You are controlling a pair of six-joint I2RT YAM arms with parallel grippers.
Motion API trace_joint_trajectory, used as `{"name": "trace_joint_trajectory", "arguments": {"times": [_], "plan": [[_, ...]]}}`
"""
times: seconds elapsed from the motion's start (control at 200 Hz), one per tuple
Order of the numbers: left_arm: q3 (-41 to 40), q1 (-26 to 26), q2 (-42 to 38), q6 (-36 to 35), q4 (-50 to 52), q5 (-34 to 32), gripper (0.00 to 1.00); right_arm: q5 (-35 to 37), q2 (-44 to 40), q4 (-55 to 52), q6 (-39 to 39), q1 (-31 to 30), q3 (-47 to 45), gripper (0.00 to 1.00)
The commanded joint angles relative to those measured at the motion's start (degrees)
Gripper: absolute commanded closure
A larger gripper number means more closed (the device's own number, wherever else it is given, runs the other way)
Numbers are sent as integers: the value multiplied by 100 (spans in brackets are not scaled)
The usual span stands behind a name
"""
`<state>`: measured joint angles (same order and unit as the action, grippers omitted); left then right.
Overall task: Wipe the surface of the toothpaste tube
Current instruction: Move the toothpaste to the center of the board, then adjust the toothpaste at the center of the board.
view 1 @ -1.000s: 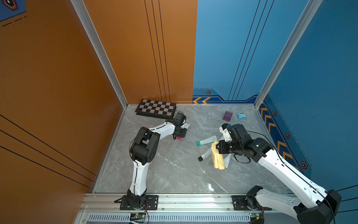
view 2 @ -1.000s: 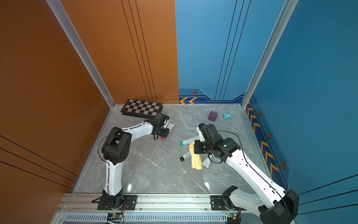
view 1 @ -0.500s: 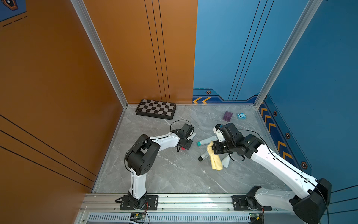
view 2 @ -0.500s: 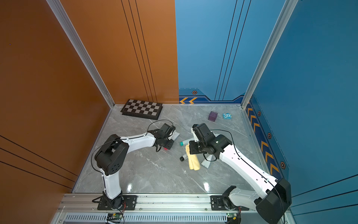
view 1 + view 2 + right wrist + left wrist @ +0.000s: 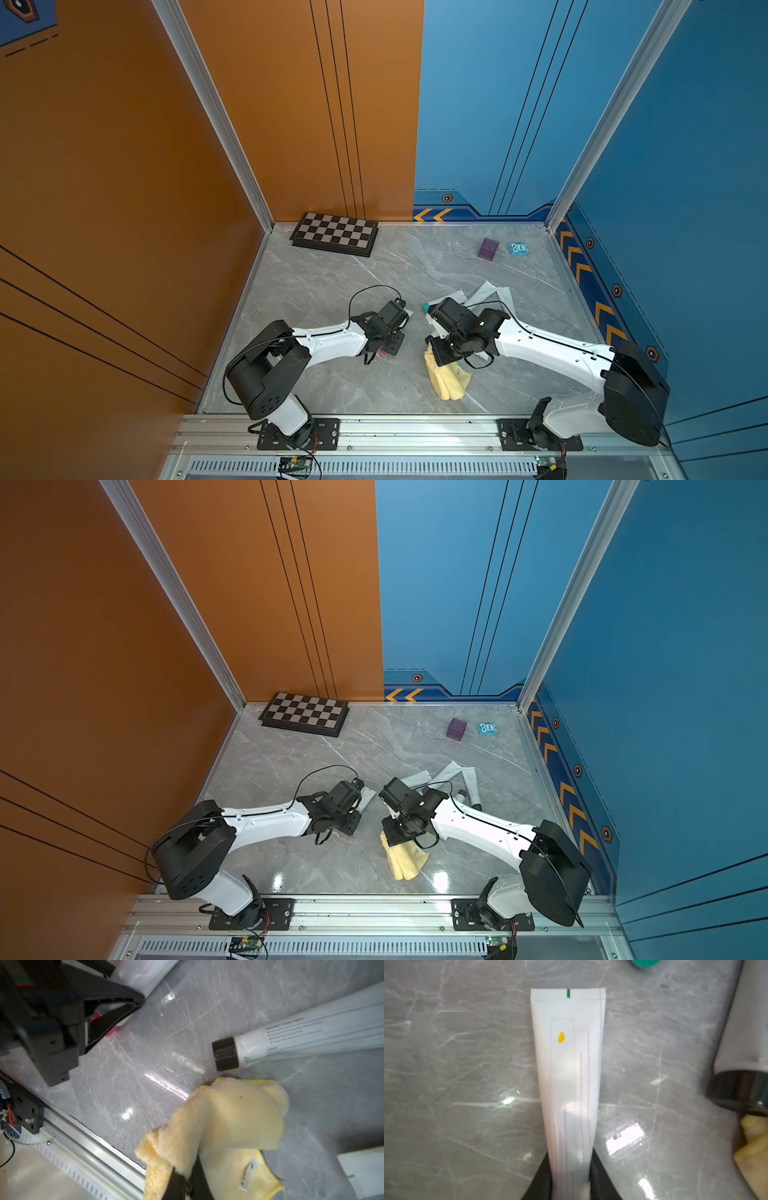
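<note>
White toothpaste tube (image 5: 566,1076) is clamped in the left claw (image 5: 571,1169), its crimped end pointing ahead of it. Right claw (image 5: 188,1185) pinches the yellow cloth (image 5: 224,1126) tightly. Both arms stretch low, inward.

Chessboard (image 5: 335,234), purple box (image 5: 488,248), blue toy (image 5: 518,249)

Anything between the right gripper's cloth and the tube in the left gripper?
Nothing visible: bare marble separates the yellow cloth in the right gripper from the white tube in the left gripper. A black-capped tube lies beside the cloth, not between.
</note>
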<state>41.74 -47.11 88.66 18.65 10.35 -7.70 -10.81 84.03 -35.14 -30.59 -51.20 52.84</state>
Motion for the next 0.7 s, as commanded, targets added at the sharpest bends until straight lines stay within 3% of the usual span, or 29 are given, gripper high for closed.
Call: {"name": "trace_joint_trajectory", "arguments": {"times": [0.0, 0.25, 0.691], "plan": [[-484, -206, -208, 352, 343, 98, 72, -164, 409, 740, -266, -91, -30, 100], [-1108, -466, -991, 442, 96, 199, 68, -57, 1197, 969, -271, 358, 93, 100], [-1139, -851, -911, -32, -323, 1173, 64, -193, 835, 526, 201, 1527, 262, 100]]}}
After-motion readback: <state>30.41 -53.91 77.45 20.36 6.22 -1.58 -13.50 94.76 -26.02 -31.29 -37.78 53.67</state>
